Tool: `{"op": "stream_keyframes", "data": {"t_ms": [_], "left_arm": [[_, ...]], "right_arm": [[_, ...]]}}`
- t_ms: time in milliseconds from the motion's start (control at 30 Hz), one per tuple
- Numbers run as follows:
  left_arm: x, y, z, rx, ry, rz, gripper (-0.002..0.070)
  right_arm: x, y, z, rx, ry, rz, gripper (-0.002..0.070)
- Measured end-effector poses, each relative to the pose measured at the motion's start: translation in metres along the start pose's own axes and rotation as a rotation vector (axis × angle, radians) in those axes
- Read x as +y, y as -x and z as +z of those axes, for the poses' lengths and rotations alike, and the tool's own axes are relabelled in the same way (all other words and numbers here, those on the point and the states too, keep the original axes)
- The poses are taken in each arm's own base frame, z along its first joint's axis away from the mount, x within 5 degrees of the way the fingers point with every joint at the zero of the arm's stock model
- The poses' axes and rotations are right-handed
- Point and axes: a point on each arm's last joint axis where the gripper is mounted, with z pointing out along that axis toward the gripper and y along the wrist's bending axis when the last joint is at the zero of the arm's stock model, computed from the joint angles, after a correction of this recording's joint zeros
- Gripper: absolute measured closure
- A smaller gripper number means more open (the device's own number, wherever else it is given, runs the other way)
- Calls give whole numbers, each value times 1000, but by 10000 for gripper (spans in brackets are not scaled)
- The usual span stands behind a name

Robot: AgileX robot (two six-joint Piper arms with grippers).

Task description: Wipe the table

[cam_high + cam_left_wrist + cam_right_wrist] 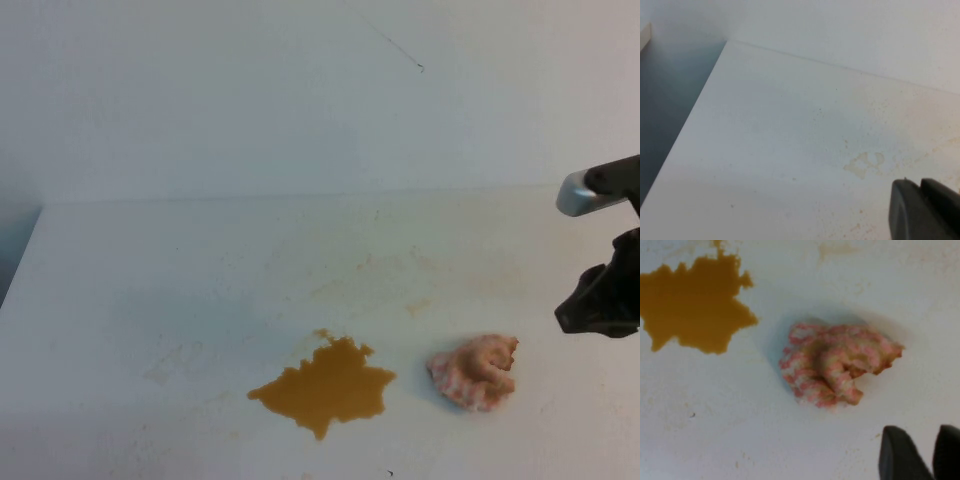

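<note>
A brown liquid spill (325,386) lies on the white table (150,260) near its front middle. Just right of it sits a crumpled pink-and-white cloth (476,372), lying free. My right gripper (588,312) hangs at the table's right side, above and to the right of the cloth. In the right wrist view this right gripper (921,431) is open, with bare table showing between its dark fingers (897,455), and the cloth (835,365) and spill (692,305) lie beyond it. My left gripper (919,186) is shut over the table's left part, holding nothing.
Faint dried yellowish stains (400,272) mark the table behind the spill, and a pale smear (862,164) lies near the left gripper. The table's left edge (18,262) drops to a dark gap. A white wall (300,90) rises behind.
</note>
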Motion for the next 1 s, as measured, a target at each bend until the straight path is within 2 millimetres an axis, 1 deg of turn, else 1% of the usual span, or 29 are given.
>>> {"op": "stream_keyframes", "data": {"t_ms": [33, 133, 233, 333, 400, 600, 733, 833, 1000], "left_arm": [[0, 0, 0, 0, 0, 0, 675], [0, 0, 0, 0, 0, 0, 675], [0, 0, 0, 0, 0, 0, 675], [0, 0, 0, 0, 0, 0, 675], [0, 0, 0, 0, 0, 0, 675], [0, 0, 0, 0, 0, 0, 675], [0, 0, 0, 0, 0, 0, 675], [0, 0, 0, 0, 0, 0, 675], [0, 0, 0, 0, 0, 0, 675]], "right_arm": [[-1, 1, 6, 19, 5, 13, 499], [-5, 4, 21, 65, 16, 47, 412], [-9, 7, 34, 95, 24, 62, 374], [-9, 13, 46, 116, 35, 66, 364], [-5, 17, 55, 130, 45, 51, 361], [23, 29, 80, 179, 61, -61, 359], [39, 34, 101, 197, 27, -129, 359], [41, 35, 118, 213, -1, -146, 359], [38, 34, 140, 253, -16, -151, 360]]}}
